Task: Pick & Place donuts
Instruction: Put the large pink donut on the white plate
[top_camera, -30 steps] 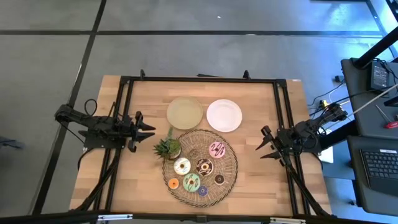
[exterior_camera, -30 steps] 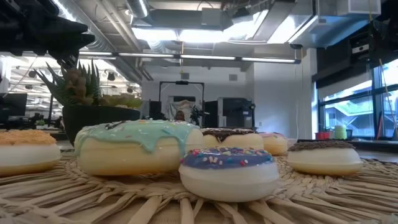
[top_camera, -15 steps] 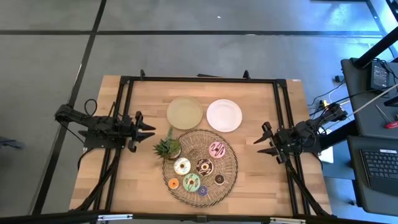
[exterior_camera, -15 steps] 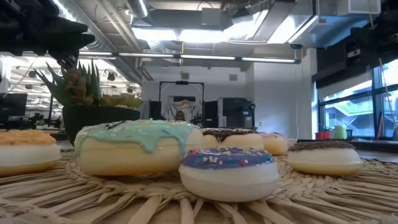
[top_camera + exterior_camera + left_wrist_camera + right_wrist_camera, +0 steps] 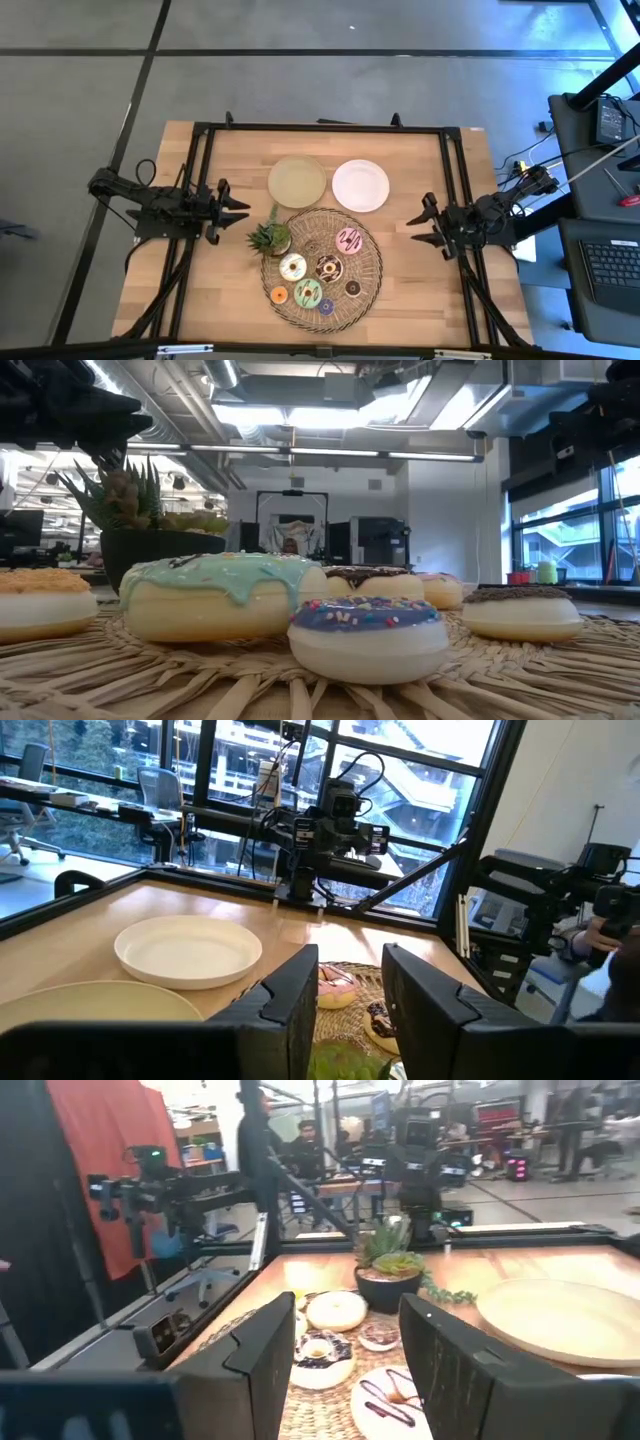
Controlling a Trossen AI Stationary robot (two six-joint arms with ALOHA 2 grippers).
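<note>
Several small donuts lie on a round woven mat [image 5: 370, 262] at the table's middle: pink [image 5: 349, 239], white [image 5: 293, 267], brown [image 5: 329, 268], green [image 5: 308, 293], orange [image 5: 279, 295] and purple [image 5: 326, 307]. In the low view the green donut [image 5: 215, 595] and the purple one [image 5: 368, 635] sit nearest. My left gripper [image 5: 243, 211] hovers level at the table's left, open, pointing at the mat; its fingers [image 5: 300, 995] hold nothing. My right gripper [image 5: 414, 229] hovers level at the right, open and free of everything [image 5: 345, 1365].
A potted spiky plant [image 5: 269, 237] stands at the mat's left rim, close to my left gripper. A yellow-green plate [image 5: 297, 181] and a white plate [image 5: 360, 185] sit beyond the mat. Bare wood lies right of the mat. People stand in the room behind.
My right gripper has swung at the wrist toward the table's far edge and rolled a little, so it now points more squarely at the mat; the gripper has also shifted a little toward that edge. The donuts have not moved.
</note>
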